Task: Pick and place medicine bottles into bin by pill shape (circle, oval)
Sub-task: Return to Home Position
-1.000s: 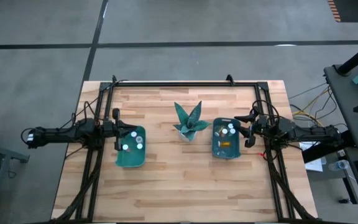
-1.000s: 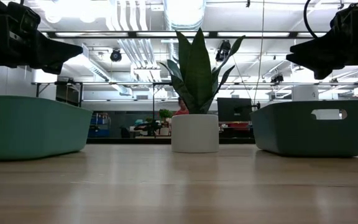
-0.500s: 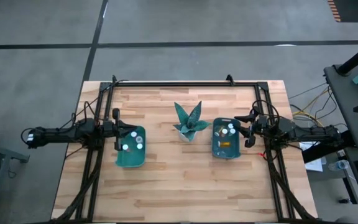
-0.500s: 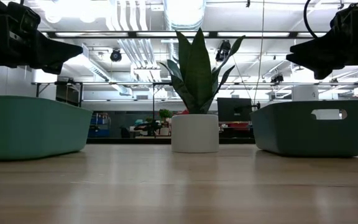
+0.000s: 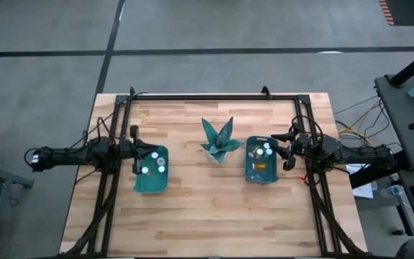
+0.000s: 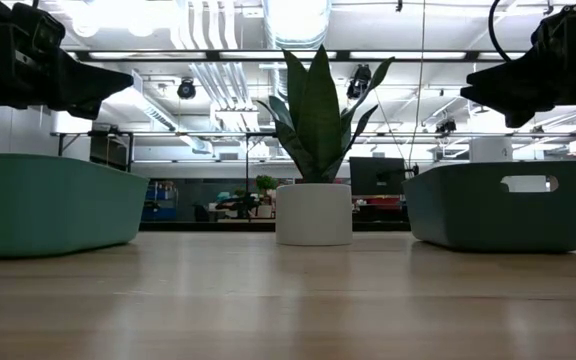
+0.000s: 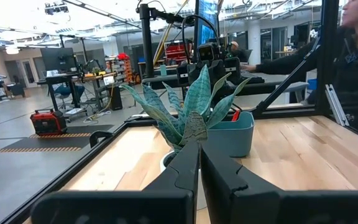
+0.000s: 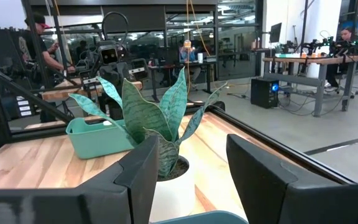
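Observation:
Two teal bins stand on the wooden table. The left bin [image 5: 151, 180] holds four medicine bottles [image 5: 154, 156] showing white caps. The right bin [image 5: 261, 171] holds several medicine bottles [image 5: 267, 148], some with orange bodies. My left gripper [image 5: 136, 149] hovers level by the left bin's left rim, shut and empty [image 7: 199, 158]. My right gripper [image 5: 287, 151] hovers level by the right bin's right rim, open, with nothing between its fingers [image 8: 191, 168]. In the low view both grippers hang above the bins [image 6: 48, 205], clear of them.
A potted plant with teal spiky leaves [image 5: 218, 142] stands between the bins, toward the far side, in a white pot [image 6: 314, 214]. A black frame [image 5: 214, 96] runs round the table's far and side edges. Bare wood [image 5: 207, 216] lies toward the near edge.

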